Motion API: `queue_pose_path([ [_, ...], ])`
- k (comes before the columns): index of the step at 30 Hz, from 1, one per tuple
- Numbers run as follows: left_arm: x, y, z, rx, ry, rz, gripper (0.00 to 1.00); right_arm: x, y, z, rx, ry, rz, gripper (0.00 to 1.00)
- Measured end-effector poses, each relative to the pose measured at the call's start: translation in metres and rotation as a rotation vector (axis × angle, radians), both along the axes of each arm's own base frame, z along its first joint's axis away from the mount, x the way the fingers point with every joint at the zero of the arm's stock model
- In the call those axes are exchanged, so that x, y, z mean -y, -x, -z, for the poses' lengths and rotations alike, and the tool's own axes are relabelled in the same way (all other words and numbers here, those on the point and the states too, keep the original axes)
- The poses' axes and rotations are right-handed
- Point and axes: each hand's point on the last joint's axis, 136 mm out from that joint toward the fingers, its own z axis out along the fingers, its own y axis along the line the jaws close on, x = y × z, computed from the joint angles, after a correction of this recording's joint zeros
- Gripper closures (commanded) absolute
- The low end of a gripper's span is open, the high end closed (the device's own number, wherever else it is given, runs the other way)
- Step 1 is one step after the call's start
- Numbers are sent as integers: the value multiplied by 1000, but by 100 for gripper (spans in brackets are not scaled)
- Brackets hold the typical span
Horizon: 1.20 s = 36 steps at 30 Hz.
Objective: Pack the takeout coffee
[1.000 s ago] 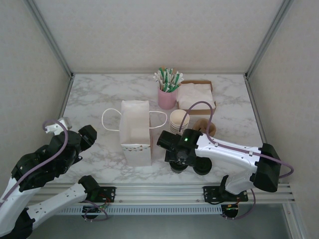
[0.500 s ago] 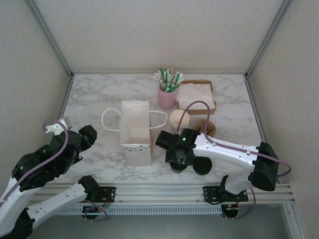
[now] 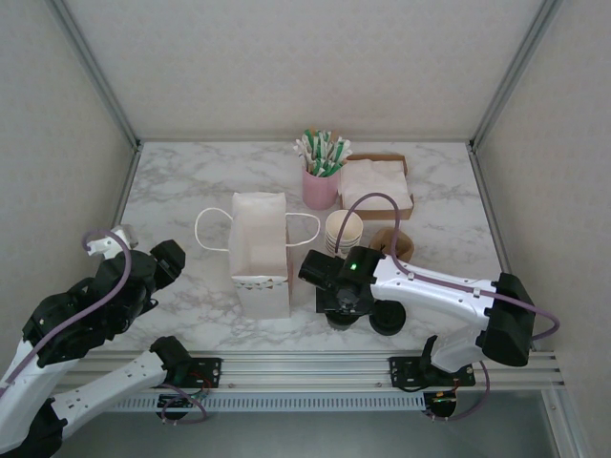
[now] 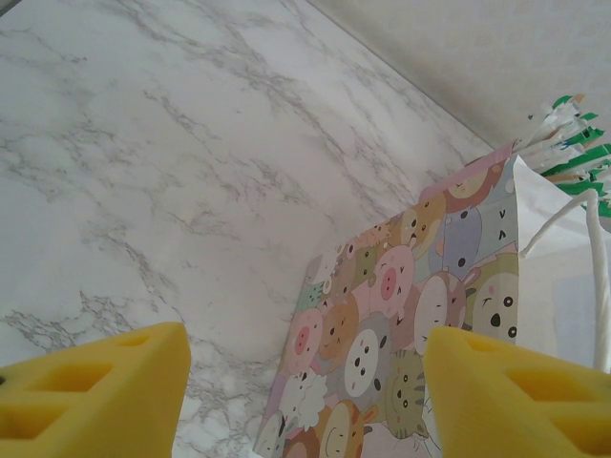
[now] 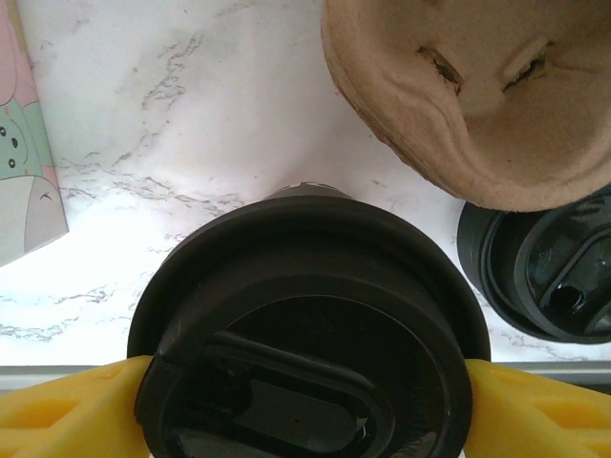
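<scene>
A white worktop (image 3: 191, 181) veined with grey marble. The bag (image 4: 401, 343) is white, its side printed with pastel cartoon animals. The takeout coffee (image 5: 310, 324) has a black lid. The cup carrier (image 5: 477, 95) is tan-brown.

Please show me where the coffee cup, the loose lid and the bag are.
coffee cup (image 5: 305, 296), right wrist view, top of its black lid.
loose lid (image 5: 546, 275), right wrist view, its glossy middle.
bag (image 3: 260, 243), top view, its white middle.

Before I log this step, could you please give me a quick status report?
Left gripper open, empty, facing paper bag. Right gripper straddling takeout coffee at the lid, grip unconfirmed. Loose black lid close on its right.
</scene>
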Motion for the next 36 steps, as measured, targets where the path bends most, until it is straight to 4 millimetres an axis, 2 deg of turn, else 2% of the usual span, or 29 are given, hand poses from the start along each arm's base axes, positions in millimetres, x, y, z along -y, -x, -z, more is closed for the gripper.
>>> queue_pose_path([
  [18, 1, -1, 0, -3, -3, 0, 35, -2, -5, -15, 41, -25, -49, 14],
  [26, 2, -2, 1, -10, -13, 2, 35, 0, -8, -29, 75, -43, -70, 10],
  [31, 3, -3, -2, -4, -14, 6, 35, 7, -14, -53, 148, -79, -67, 18],
  [36, 5, -4, -4, 2, -10, 6, 35, 30, -22, -77, 240, -89, -31, 38],
])
